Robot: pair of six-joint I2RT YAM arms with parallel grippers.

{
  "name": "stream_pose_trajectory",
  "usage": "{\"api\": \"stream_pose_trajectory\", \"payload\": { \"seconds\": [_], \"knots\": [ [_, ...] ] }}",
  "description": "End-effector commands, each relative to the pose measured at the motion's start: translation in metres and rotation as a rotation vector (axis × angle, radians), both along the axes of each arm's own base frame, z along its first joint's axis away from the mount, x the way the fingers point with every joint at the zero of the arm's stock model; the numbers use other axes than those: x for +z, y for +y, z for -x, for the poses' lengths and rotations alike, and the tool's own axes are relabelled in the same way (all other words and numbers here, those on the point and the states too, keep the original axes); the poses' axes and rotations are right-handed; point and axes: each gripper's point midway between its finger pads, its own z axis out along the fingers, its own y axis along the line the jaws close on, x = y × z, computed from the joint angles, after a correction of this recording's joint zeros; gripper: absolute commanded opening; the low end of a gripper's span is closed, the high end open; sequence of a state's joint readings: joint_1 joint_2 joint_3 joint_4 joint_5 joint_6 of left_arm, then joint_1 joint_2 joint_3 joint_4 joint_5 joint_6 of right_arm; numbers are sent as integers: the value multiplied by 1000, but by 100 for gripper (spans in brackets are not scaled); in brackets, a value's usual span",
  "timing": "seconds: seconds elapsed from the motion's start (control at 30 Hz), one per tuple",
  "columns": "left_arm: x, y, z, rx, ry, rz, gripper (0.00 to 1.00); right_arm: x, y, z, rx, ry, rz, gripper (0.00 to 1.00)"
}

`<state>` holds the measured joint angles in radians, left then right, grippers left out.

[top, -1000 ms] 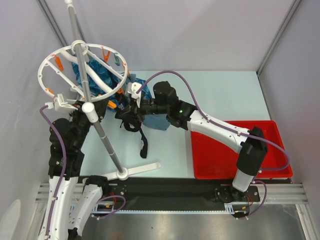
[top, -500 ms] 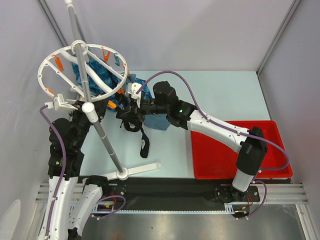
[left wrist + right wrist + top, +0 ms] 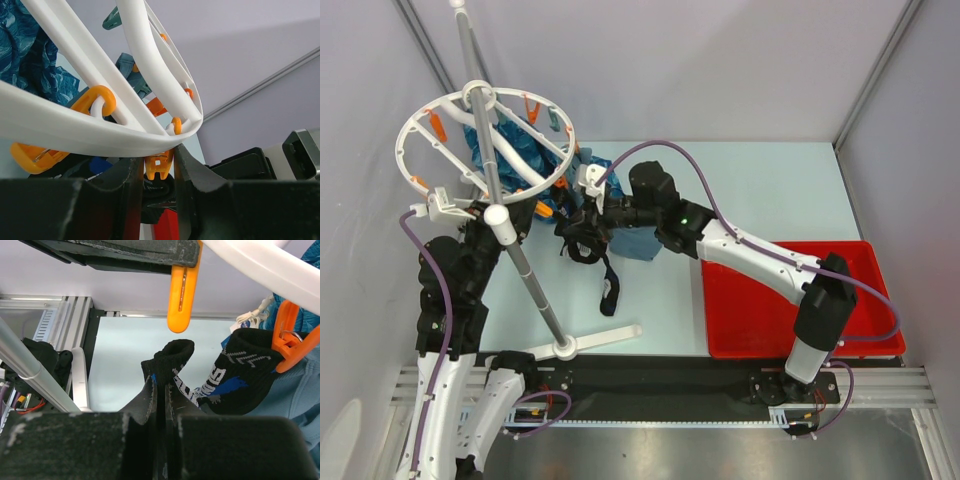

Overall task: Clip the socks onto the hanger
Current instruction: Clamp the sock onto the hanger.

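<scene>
Pinching a black sock (image 3: pixel 171 356), the right hand (image 3: pixel 160 386) hangs apart from the red tray (image 3: pixel 752 322); left hand (image 3: pixel 158 157) clamps an orange clip (image 3: pixel 159 170).

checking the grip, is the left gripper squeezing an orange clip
Yes, the left gripper pinches an orange clip under the white hanger.

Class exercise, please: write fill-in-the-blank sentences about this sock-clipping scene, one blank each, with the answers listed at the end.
1. The right gripper is shut on a sock coloured ___.
2. The left gripper squeezes a clip coloured ___.
3. The hanger that carries the clip is ___.
4. The red tray lies on the ___ arm's side of the table.

Answers: black; orange; white; right.
</scene>
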<state>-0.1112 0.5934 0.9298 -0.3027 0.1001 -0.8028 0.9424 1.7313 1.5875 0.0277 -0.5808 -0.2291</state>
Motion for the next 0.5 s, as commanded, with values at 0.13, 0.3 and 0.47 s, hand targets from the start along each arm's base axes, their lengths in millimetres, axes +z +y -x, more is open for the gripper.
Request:
{"api": "stream_pose_trajectory", "payload": {
  "seconds": [0.13, 0.3, 0.47],
  "knots": [
    [0, -4, 5, -25, 13, -13, 0, 44, 2, 17, 43, -64, -98, 0],
    [-2, -3, 4, -20, 20, -15, 0, 51, 2, 23, 45, -78, -109, 0],
    [-3, -2, 5, -14, 21, -18, 0, 52, -1, 21, 31, -86, -106, 0]
  ]
}}
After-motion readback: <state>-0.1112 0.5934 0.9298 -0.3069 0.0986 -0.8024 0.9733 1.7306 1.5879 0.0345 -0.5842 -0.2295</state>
